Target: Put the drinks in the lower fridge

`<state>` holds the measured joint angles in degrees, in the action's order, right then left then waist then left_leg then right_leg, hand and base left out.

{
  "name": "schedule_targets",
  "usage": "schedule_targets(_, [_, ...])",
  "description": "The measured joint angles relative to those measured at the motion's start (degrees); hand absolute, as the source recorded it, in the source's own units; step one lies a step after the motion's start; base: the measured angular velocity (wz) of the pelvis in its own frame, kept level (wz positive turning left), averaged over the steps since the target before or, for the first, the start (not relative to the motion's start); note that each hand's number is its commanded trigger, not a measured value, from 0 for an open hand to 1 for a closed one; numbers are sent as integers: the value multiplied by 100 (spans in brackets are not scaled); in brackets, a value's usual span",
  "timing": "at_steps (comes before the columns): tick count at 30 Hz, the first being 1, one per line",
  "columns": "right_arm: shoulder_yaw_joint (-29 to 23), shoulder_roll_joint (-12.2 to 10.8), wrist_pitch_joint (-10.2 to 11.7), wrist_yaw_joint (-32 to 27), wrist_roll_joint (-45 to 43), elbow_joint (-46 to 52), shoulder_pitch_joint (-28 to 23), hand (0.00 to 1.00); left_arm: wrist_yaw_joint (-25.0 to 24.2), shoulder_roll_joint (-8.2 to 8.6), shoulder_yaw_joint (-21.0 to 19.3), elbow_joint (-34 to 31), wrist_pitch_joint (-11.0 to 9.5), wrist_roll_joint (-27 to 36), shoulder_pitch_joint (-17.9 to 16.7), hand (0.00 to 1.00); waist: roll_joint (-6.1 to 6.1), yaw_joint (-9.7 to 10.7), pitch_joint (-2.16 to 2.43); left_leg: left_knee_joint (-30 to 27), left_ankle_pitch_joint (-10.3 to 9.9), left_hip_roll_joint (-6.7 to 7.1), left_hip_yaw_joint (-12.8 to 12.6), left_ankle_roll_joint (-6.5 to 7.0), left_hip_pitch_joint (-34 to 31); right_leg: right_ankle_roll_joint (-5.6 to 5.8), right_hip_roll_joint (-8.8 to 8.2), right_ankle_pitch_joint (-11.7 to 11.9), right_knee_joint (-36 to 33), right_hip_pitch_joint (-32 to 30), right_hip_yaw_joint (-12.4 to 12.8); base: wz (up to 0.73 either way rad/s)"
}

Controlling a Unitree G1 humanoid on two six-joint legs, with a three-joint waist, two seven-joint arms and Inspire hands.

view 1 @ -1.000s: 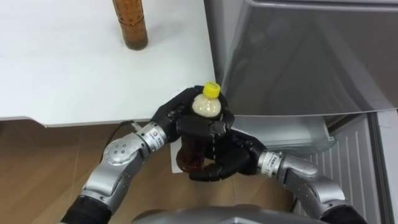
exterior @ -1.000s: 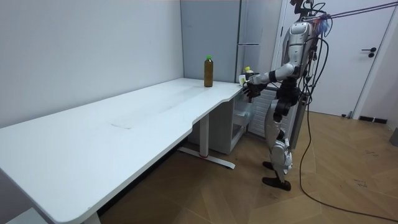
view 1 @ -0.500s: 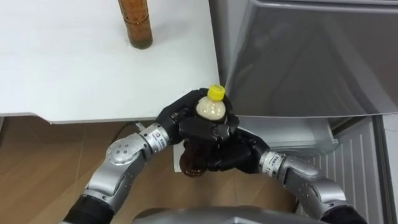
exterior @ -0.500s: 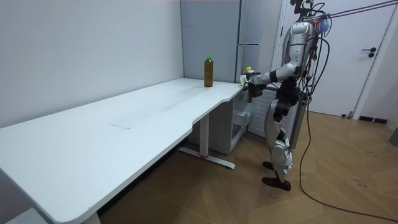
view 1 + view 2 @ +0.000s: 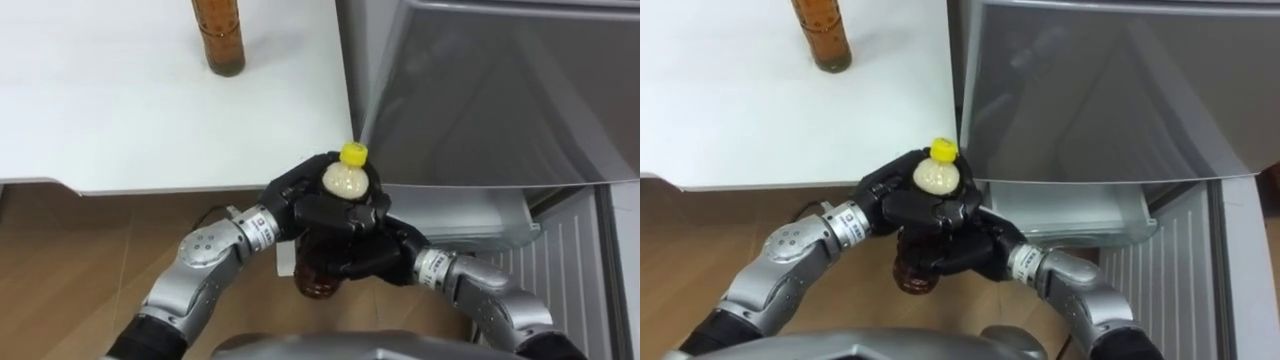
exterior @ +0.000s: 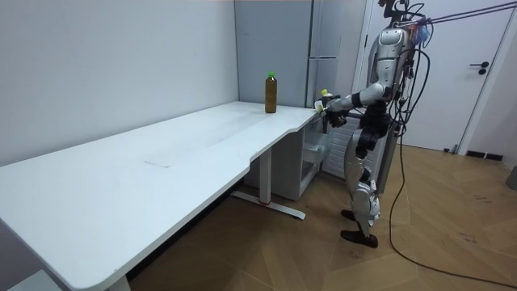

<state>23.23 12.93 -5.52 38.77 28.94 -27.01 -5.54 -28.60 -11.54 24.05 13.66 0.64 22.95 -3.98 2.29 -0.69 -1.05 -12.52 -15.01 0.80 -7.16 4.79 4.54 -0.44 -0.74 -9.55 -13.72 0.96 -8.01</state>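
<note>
Two hands gripped the yellow-capped bottle (image 5: 344,179): left hand (image 5: 289,199) curled round its shoulder, right hand (image 5: 362,260) round its body, beside the table (image 5: 120,110) corner and fridge (image 5: 480,100).

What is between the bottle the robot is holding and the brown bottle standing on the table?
Just bare white table. In the left eye view nothing stands between the held bottle and the brown bottle.
</note>
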Motion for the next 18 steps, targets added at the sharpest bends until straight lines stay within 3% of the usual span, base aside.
schedule_targets(4, [26,-31,0,-3,1,-97,3,100,1,16,39,-16,26,-4,2,0,-1,3,1,-14,0,0,-6,0,-8,1,0,1,3,-9,0,0])
schedule_targets(7, [21,-96,5,-101,3,-150,5,100,8,119,37,-22,34,-4,2,0,-16,8,11,-21,0,0,-22,0,-19,1,0,1,3,-31,8,-1])
schedule_targets(11, [26,-63,48,149,29,-147,4,100,8,81,17,-75,40,-4,4,0,-21,36,19,-43,0,-5,-35,0,-84,-4,2,10,-5,-100,14,-1])
schedule_targets(18, [17,-175,96,312,329,-112,4,100,36,-85,-201,-728,295,-375,8,0,-29,103,21,-120,-3,-13,-21,-2,-141,-8,3,34,-6,-146,14,0])
